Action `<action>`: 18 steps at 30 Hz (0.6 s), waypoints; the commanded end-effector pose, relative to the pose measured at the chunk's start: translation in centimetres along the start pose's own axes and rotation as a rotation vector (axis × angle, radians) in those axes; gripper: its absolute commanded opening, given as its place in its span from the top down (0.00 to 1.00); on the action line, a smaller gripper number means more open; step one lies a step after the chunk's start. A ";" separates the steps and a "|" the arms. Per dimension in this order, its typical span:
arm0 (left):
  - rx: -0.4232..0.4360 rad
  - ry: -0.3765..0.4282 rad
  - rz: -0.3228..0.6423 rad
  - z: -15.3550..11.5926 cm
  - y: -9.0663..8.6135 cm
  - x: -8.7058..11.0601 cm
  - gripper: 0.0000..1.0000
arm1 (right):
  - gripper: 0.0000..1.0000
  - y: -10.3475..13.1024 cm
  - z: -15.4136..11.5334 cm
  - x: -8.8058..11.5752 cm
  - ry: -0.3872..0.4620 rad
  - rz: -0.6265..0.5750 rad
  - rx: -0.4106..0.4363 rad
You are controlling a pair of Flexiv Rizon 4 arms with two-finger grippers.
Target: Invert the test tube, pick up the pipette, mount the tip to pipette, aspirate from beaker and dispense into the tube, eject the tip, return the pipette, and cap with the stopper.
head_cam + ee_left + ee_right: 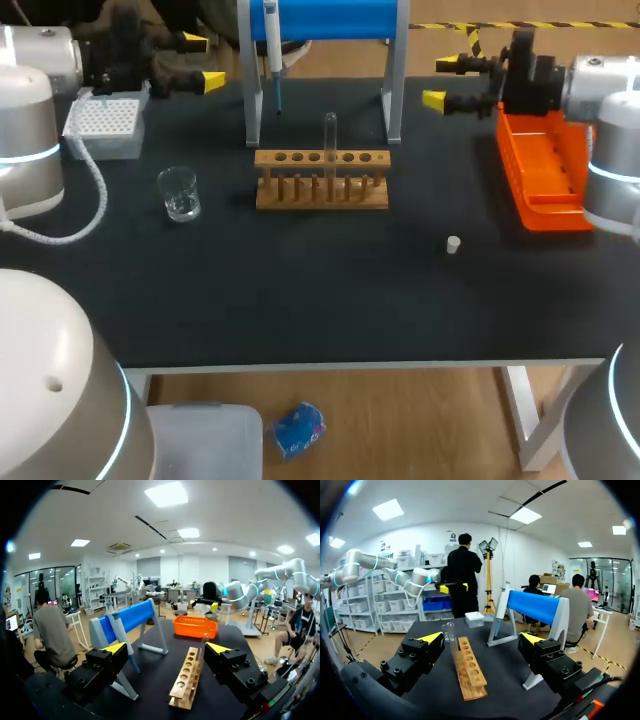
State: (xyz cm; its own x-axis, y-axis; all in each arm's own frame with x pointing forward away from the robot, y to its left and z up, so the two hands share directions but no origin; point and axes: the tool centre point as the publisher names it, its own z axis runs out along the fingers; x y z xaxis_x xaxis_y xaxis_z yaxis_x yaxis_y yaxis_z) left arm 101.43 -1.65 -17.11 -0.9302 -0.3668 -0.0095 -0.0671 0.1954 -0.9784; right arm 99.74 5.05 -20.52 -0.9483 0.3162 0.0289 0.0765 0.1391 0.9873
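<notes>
A clear test tube [329,135] stands upside down on a peg of the wooden rack [322,180] at the table's middle. The pipette [272,50] hangs on the blue stand [330,20] behind the rack. A glass beaker [180,193] sits left of the rack, and the tip box [105,125] is at the back left. A small white stopper [453,244] lies front right of the rack. My left gripper [203,62] hovers open at the back left, my right gripper [440,82] open at the back right. Both are empty and point toward the rack [185,677] [470,669] from opposite ends.
An orange tray [545,170] stands at the right edge under my right arm. A white coiled cable [95,190] runs across the left side near the beaker. The blue stand's legs [392,100] flank the space behind the rack.
</notes>
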 end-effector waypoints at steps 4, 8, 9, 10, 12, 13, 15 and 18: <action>0.013 0.013 0.002 -0.1 0.4 -0.1 0.00 | 0.00 0.1 -0.8 -0.4 0.074 0.001 0.007; 0.013 0.013 0.002 -0.1 0.4 -0.1 0.00 | 0.00 -0.1 -0.6 -0.7 0.082 -0.002 0.009; 0.013 0.013 0.002 -0.1 0.4 -0.1 0.00 | 0.00 -0.3 -0.4 -0.8 0.102 0.012 0.005; 0.013 0.013 0.002 -0.1 0.4 -0.1 0.00 | 0.00 -0.6 0.1 -0.3 0.146 0.027 -0.017; 0.013 0.013 0.002 -0.1 0.4 -0.1 0.00 | 0.00 -1.1 1.3 0.5 0.228 0.020 -0.031; 0.013 0.013 0.002 -0.1 0.4 -0.1 0.00 | 0.00 -1.5 2.2 1.1 0.286 0.018 -0.044; 0.013 0.013 0.002 -0.1 0.4 -0.1 0.00 | 0.00 -2.0 3.6 1.8 0.348 0.023 -0.063; 0.013 0.013 0.002 -0.1 0.4 -0.1 0.00 | 0.00 -2.5 5.5 2.7 0.432 0.021 -0.090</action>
State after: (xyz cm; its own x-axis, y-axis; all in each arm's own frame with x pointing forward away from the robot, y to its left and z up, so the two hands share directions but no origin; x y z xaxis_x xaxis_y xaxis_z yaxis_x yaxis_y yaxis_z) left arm 101.38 -1.46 -17.41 -0.9338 -0.3578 -0.0090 -0.0613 0.1846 -0.9809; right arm 97.06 8.89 -22.21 -0.9912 0.1000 0.0871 0.0963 0.0908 0.9912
